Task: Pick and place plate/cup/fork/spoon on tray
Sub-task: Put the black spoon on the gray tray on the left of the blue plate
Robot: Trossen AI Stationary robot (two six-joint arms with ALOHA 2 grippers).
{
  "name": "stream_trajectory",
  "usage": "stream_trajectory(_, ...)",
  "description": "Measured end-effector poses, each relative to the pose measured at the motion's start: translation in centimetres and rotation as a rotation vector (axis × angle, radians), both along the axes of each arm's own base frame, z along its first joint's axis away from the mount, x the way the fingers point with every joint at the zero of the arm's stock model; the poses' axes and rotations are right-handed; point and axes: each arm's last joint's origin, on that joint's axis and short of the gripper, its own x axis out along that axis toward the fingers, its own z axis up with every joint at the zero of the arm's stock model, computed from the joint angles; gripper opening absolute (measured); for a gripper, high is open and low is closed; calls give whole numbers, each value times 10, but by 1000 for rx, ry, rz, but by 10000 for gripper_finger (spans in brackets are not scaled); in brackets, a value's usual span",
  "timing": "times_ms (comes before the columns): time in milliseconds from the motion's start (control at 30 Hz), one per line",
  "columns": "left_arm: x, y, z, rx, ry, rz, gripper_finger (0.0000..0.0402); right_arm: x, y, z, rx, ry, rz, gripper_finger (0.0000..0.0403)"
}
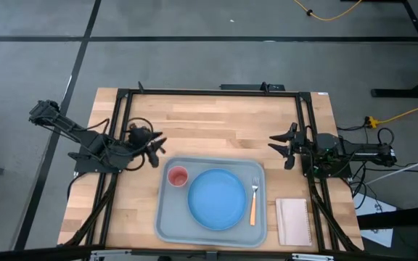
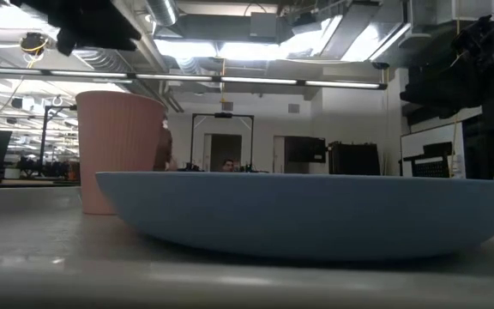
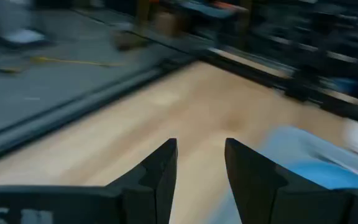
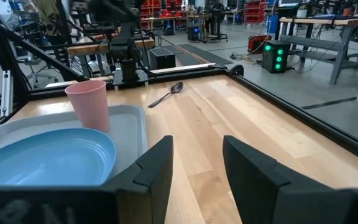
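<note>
In the high view the pale blue-grey tray (image 1: 167, 221) sits at lower centre of the table; the blue plate (image 1: 217, 199) fills its middle, the pink cup (image 1: 177, 176) stands at its upper-left corner, and the orange-handled fork (image 1: 253, 204) lies along its right side; three of four look done. The spoon (image 4: 167, 95) is left, lying on bare wood beyond the tray in the right wrist view. The left gripper (image 1: 153, 149) and the right gripper (image 1: 280, 146) hover mid-frame, fingers spread and empty.
</note>
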Motion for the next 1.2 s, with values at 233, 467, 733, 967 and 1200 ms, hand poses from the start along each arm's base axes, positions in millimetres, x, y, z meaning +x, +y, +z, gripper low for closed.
stream_trajectory(233,-1,14,-11,-295,-99,140,128,0,0,0,-21,5,2,145)
stream_trajectory(467,-9,32,-27,-497,-83,328,128,0,0,0,-22,5,2,145)
stream_trajectory(733,-11,52,-38,-734,-87,522,128,0,0,0,-28,7,2,145)
stream_trajectory(967,3,70,-57,-892,-60,731,128,0,0,0,-64,15,5,145)
stream_trajectory(1200,23,82,-89,-1008,117,863,128,0,0,0,-83,20,7,145)
